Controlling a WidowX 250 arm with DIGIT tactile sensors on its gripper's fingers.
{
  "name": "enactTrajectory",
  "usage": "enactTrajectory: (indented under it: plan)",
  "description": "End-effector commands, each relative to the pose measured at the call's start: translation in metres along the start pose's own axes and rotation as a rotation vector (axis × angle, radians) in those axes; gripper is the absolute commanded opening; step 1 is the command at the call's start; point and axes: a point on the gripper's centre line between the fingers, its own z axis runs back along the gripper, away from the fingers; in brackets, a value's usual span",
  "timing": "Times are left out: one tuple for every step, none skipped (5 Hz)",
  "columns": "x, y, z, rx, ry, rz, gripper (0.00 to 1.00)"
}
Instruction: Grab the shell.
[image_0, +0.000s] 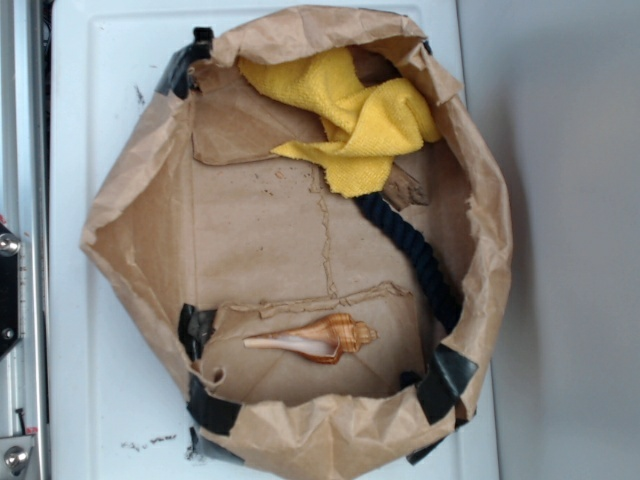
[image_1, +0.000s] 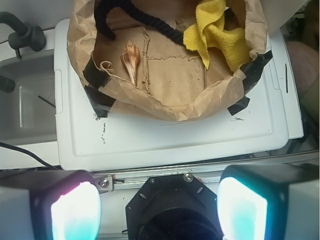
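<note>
Paper bag (image_0: 140, 230), shell (image_0: 320, 337), cloth (image_0: 360, 120), rope (image_0: 415, 255)

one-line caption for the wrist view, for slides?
Open gripper above paper bag holding shell, rope, yellow cloth.

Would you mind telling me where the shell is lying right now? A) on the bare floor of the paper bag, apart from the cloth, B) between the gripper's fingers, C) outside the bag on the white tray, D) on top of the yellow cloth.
A: the shell lies on the brown floor of the paper bag, well apart from the yellow cloth bunched at the opposite side, and the gripper is away from it.
</note>
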Motion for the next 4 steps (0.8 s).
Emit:
enactTrajectory:
  plan:
    - [0.000,0.000,0.000,0.000,0.000,0.000,1.00]
    - [0.045,-0.042,-0.034,-0.004,0.007,0.009,1.00]
    - [0.094,-0.062,-0.055,0.018,-0.017,0.032,1.00]
    - [0.144,-0.061,-0.066,0.009,-0.074,0.034,1.00]
